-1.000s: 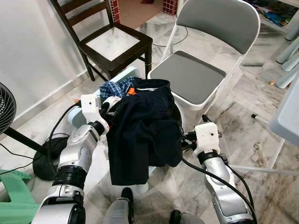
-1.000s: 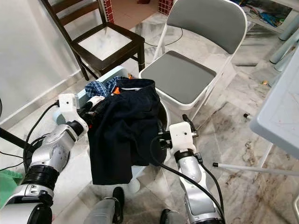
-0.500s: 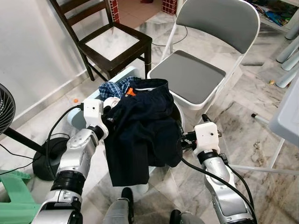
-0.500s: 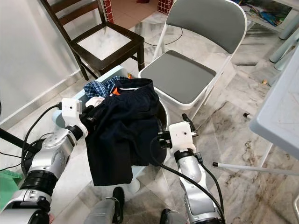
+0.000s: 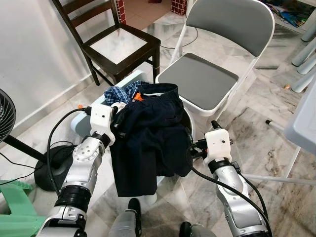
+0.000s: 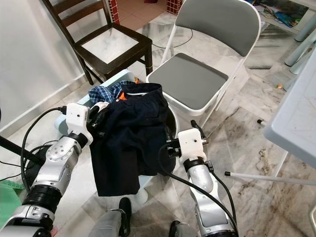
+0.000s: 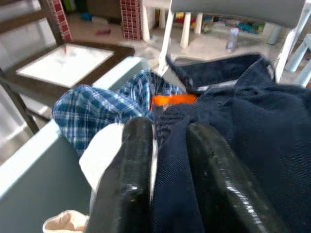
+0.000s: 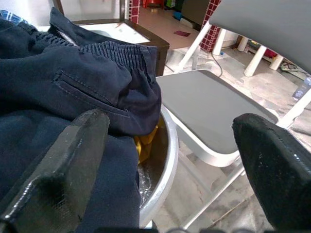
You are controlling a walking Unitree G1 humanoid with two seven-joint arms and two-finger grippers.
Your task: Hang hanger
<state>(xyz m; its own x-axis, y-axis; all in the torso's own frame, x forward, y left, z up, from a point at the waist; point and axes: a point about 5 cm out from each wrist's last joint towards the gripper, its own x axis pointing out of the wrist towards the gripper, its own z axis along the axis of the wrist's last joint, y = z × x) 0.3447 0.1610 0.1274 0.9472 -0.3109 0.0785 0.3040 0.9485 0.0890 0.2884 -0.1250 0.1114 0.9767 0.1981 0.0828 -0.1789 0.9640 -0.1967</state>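
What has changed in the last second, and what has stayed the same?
The left gripper, partly open around the edge of the dark shorts, moved inward toward the shorts and slightly back, bunching that side. The right gripper stayed open beside the shorts. The grey folding chair, the wooden chair and the checked cloth did not move.

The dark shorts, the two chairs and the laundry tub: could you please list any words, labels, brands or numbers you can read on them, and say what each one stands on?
No legible text.
Dark shorts: an orange tag at the waistband, no lettering readable on it.
Grey folding chair: no marking visible.
Dark wooden chair: no marking visible.
Metal tub: no marking visible.
Colourful items on the floor: too small and blurred to read.
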